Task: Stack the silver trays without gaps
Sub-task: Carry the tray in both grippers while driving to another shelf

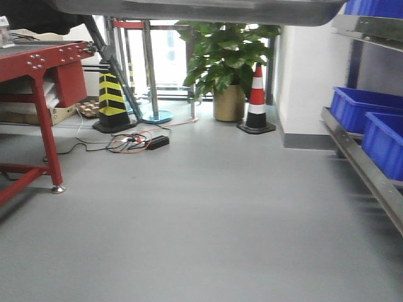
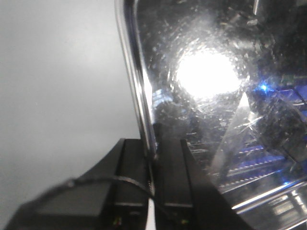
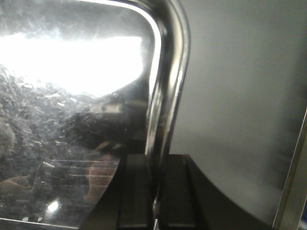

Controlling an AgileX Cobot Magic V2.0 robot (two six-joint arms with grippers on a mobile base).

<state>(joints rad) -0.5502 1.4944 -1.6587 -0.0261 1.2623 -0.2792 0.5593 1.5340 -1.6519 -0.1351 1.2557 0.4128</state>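
Observation:
A silver tray [image 1: 201, 9] hangs in the air across the top of the front view, seen from below. In the left wrist view the tray [image 2: 211, 76] fills the right side, shiny and scratched, with a bright light glare. My left gripper [image 2: 152, 148] is shut on its left rim. In the right wrist view the same tray [image 3: 72, 96] fills the left side. My right gripper [image 3: 156, 160] is shut on its right rim. Both black finger pairs clamp the out-turned edge. No other silver tray is in view.
Grey floor lies below. Blue bins [image 1: 368, 107] sit on a steel shelf rail [image 1: 365, 170] at the right. A red metal table [image 1: 38, 69] stands left. A black-yellow cone [image 1: 113, 100], a red-white cone [image 1: 256, 104], a potted plant [image 1: 227, 63] and cables [image 1: 135, 141] are at the back.

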